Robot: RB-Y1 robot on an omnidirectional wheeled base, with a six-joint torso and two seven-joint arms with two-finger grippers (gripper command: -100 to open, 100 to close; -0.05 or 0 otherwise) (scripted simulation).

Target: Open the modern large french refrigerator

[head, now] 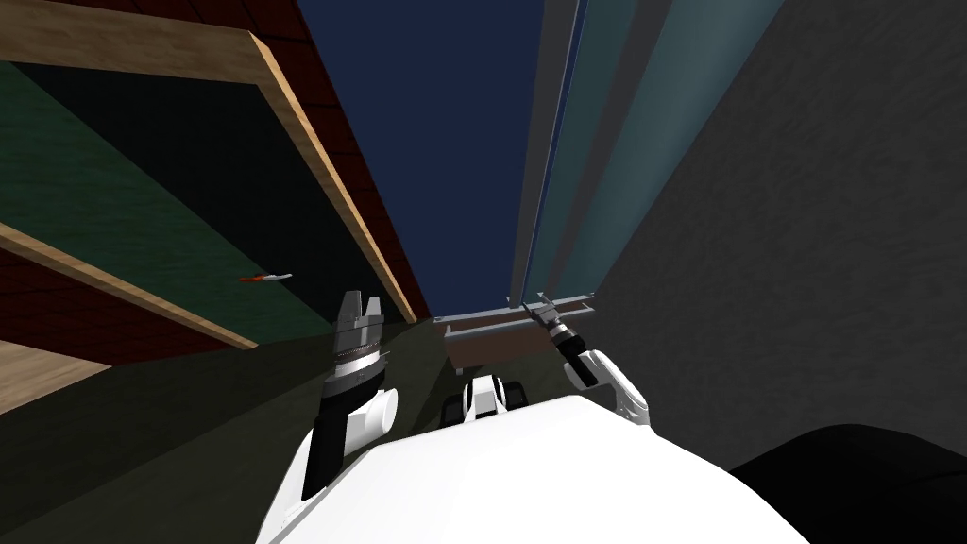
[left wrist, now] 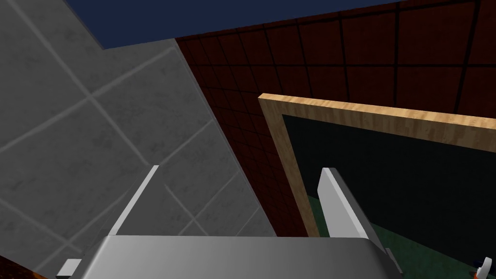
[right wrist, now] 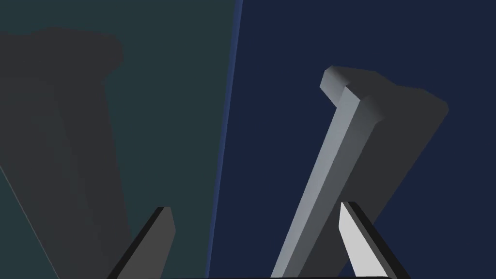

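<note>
The refrigerator stands straight ahead, with a dark blue door (head: 453, 142) and a teal door (head: 628, 142) beside it. A long grey handle (head: 531, 189) runs along their seam. My right gripper (head: 543, 307) is open at the low end of that handle. In the right wrist view the grey handle bar (right wrist: 334, 145) on the blue door (right wrist: 276, 58) rises between the fingers of the open gripper (right wrist: 255, 208), close to the lighter finger (right wrist: 356, 237). I cannot tell whether it touches. A second handle (right wrist: 63, 121) lies in shadow on the teal door (right wrist: 169, 58).
My left gripper (head: 361, 300) is raised and open (left wrist: 241, 168) over grey floor tiles (left wrist: 72, 121). A wood-framed dark green panel stands upright on the left, a small red-and-white handle (head: 264, 278) on it. A dark grey wall (head: 803, 236) flanks the right.
</note>
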